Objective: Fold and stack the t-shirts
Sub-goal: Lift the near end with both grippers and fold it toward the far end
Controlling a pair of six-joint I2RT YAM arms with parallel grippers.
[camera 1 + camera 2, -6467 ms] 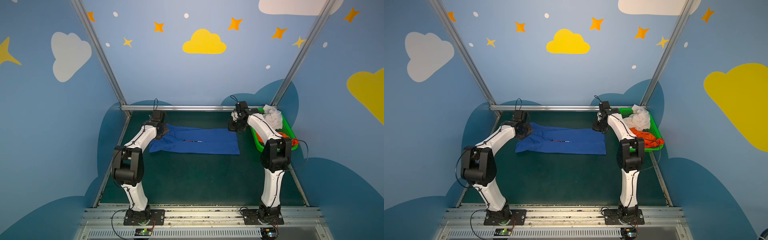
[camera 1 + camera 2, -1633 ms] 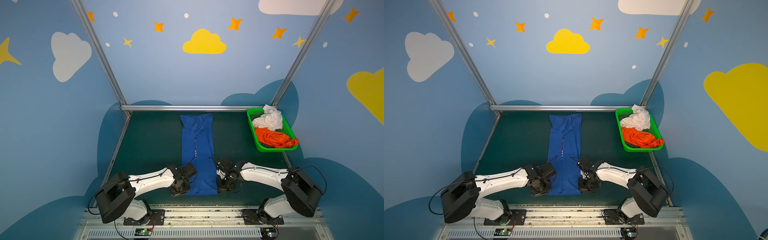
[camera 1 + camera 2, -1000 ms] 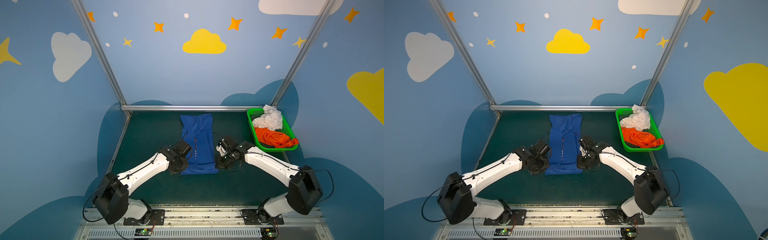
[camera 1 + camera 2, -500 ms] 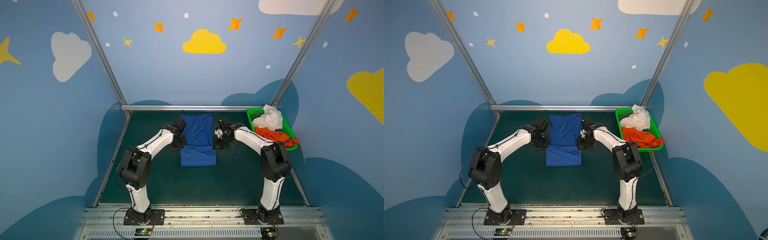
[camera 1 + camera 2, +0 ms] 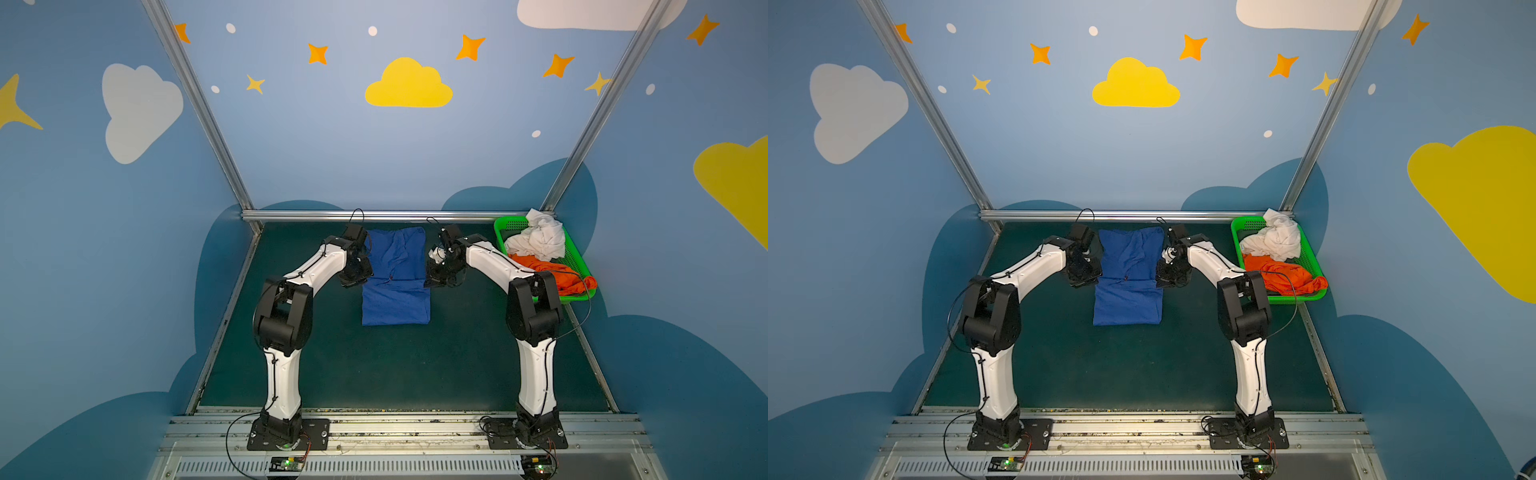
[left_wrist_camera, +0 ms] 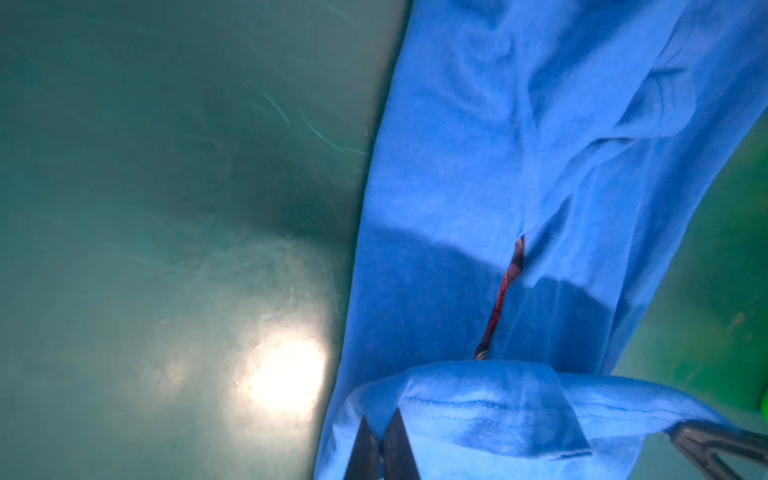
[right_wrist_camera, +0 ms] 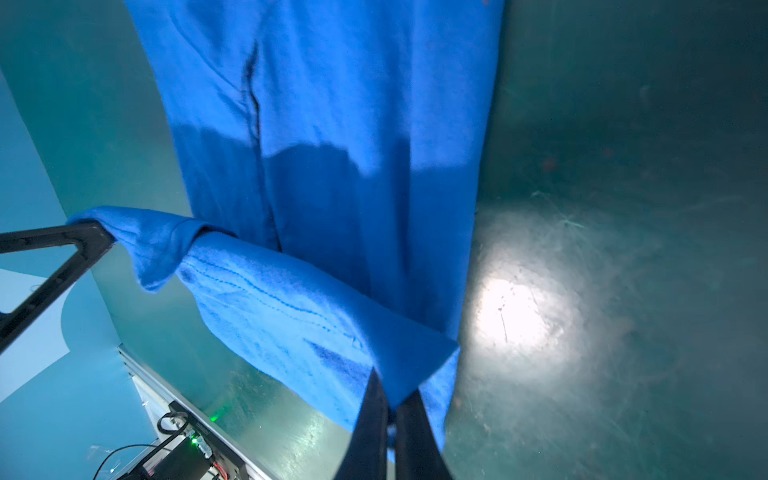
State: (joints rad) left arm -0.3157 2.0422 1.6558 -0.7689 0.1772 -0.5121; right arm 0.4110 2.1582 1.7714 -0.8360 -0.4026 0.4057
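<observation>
The royal-blue t-shirt (image 5: 395, 291) (image 5: 1128, 291) lies lengthwise in the middle of the green table, its near half doubled back over the far half. My left gripper (image 5: 360, 277) (image 6: 381, 432) is shut on one corner of the lifted hem. At the other corner my right gripper (image 5: 432, 279) (image 7: 390, 411) is shut too. The hem hangs stretched between them just above the flat cloth (image 6: 457, 187) (image 7: 332, 124). A white t-shirt (image 5: 540, 241) and an orange t-shirt (image 5: 552, 274) lie crumpled in the basket. A little red print shows on the blue shirt.
The green mesh basket (image 5: 513, 224) (image 5: 1246, 226) stands at the far right corner against the wall. A metal rail (image 5: 374, 215) runs along the table's back edge. Bare green table (image 5: 395, 365) stretches from the fold to the front edge.
Both grippers have carried the blue shirt's near hem from the front of the table towards the back, doubling the shirt over itself. In the last second they moved further back and lower.
</observation>
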